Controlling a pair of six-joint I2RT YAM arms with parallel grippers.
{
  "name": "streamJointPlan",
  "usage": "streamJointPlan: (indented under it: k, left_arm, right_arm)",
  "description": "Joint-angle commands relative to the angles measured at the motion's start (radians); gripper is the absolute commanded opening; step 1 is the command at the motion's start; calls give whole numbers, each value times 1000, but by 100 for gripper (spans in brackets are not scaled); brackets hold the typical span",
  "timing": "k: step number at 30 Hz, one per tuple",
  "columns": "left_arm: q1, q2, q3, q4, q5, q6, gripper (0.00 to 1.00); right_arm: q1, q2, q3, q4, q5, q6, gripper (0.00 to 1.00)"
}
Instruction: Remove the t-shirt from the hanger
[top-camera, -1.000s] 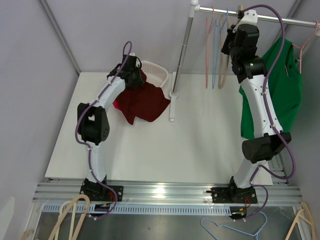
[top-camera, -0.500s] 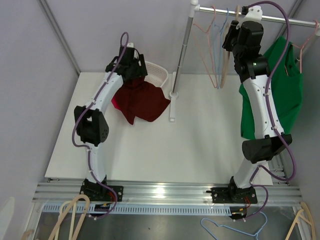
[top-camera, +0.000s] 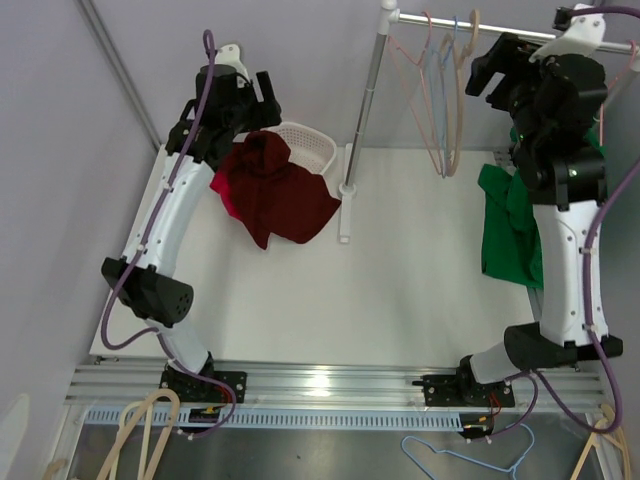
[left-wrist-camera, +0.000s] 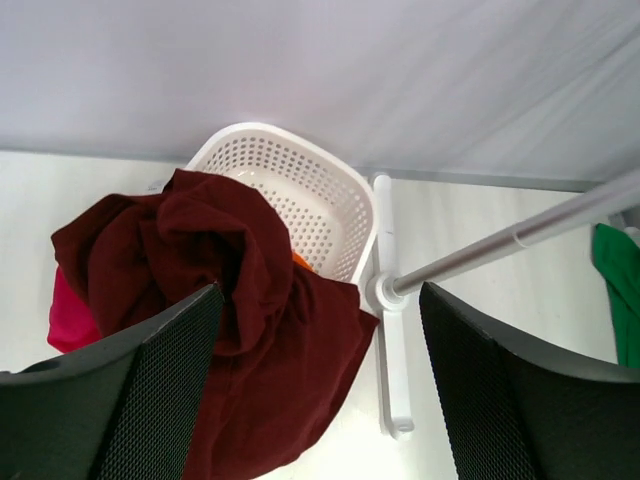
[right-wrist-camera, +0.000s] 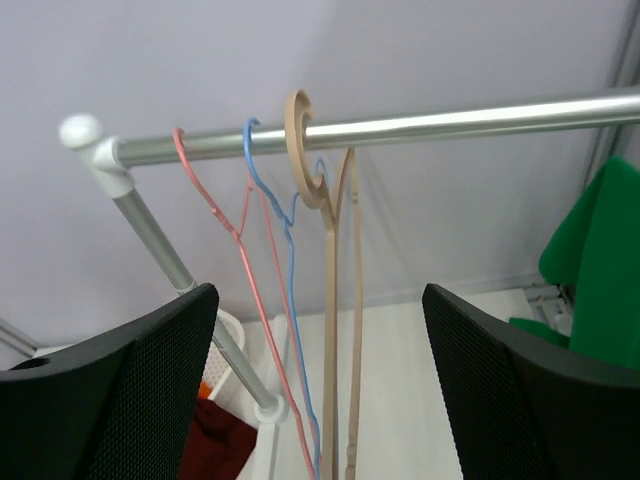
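A maroon t-shirt (top-camera: 285, 195) (left-wrist-camera: 230, 300) lies off any hanger, draped over the rim of a white basket (top-camera: 310, 145) (left-wrist-camera: 300, 180) and onto the table. My left gripper (top-camera: 255, 90) (left-wrist-camera: 320, 300) hangs open above it, holding nothing. A green t-shirt (top-camera: 510, 220) (right-wrist-camera: 600, 260) hangs at the right end of the rail; its hanger is hidden behind my right arm. My right gripper (top-camera: 495, 65) (right-wrist-camera: 320, 295) is open, just short of the rail and facing a bare tan hanger (top-camera: 455, 110) (right-wrist-camera: 340, 300) without touching it.
The clothes rack has a steel rail (top-camera: 520, 35) (right-wrist-camera: 450, 120) and an upright pole (top-camera: 365, 100). Bare pink (right-wrist-camera: 240, 260) and blue (right-wrist-camera: 290, 260) hangers hang beside the tan one. A pink cloth (left-wrist-camera: 72, 315) lies under the maroon shirt. Spare hangers (top-camera: 140, 430) lie below the table's front edge.
Both grippers opened. The left one let go of the maroon shirt and rose up and back. The right one released the tan hanger on the rail and swung right.
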Motion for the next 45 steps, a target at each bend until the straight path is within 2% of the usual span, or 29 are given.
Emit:
streamJointPlan:
  k: [1,3,4,5,8,9,12,13,14,16,19,26,29,32,40,45]
  left_arm:
    - [-40,-82,-47,25,17,53,85]
    - [-71,-138,-91,88,26,71,86]
    - [-109,-157,-180,116,24,79,86]
    - [-127,-177,-205,143,17,82,86]
    - [-212,-226,-292,226,-8,106,92]
    - [-232,-230,-294,239,-17,121,96]
    - [-299,-223,-265,253,-14,146,96]
    - [-321,-215,-250,250,-11,151,97]
    - [-330,-214,-248,251,-8,154,99]
    - [-353,-209,-245,257,-5,163,100]
    - [-379,-214,-245,276,-9,181,100]
    - [-401,-252,-262,315,-14,227,100]
    - [-401,-270,-314,358,-8,240,100]
    - [-399,-270,-332,392,-32,260,100]
    - [-396,-180,-253,397,-8,263,100]
    - [-352,-143,-228,383,14,257,99]
  right_arm:
    - [-9,-65,3,-55,39,10,88]
    - [-24,-104,-23,-67,89,10,90]
    - [-36,-117,-36,-72,129,19,94]
    - [-56,-144,-71,-70,149,19,96]
    - [-70,-149,-58,-139,224,-5,100]
    - [-93,-123,-6,-173,226,-25,99]
    - [-168,-39,103,-323,212,-16,99]
    - [-241,-22,157,-379,174,-7,100]
    - [-242,-11,171,-397,140,-2,100]
    - [-332,-5,167,-408,66,20,96]
    - [-429,-2,144,-388,-47,44,93]
    - [-520,67,150,-363,-73,15,94]
    - [-540,110,150,-343,-109,10,88]
    - [-552,142,150,-311,-107,25,87]
    - [-552,167,110,-205,-78,5,80]
    - [-552,164,46,-135,-61,-13,80]
